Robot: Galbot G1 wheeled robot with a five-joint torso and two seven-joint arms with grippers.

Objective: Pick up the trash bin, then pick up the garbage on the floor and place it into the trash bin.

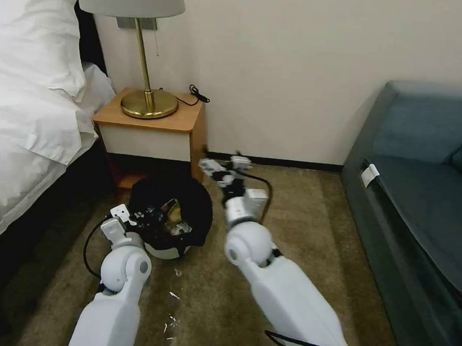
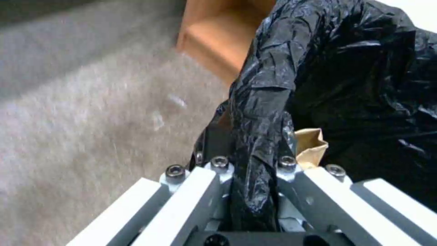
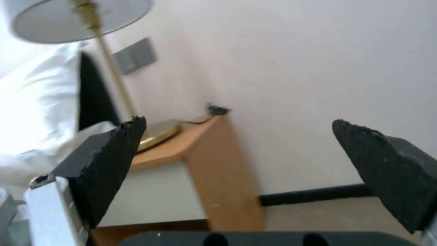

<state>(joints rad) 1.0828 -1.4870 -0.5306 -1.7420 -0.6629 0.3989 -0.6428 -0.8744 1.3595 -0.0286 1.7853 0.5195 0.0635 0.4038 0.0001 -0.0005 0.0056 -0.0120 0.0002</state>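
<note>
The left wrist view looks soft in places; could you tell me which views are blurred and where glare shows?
Left wrist view: carpet smeared, glossy glints on the trash bin bag pinched by the left gripper. Right wrist view: wall and lamp soft, bedding washed out beyond the open right gripper. Head view: sharp, evenly lit.

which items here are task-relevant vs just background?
Job:
- trash bin, black liner clamped by left gripper
- garbage inside it: brown paper, other pieces
- right gripper, open and empty, beside the nightstand

Background:
- nightstand, lamp
- bed
- sofa
- white specks on carpet
</note>
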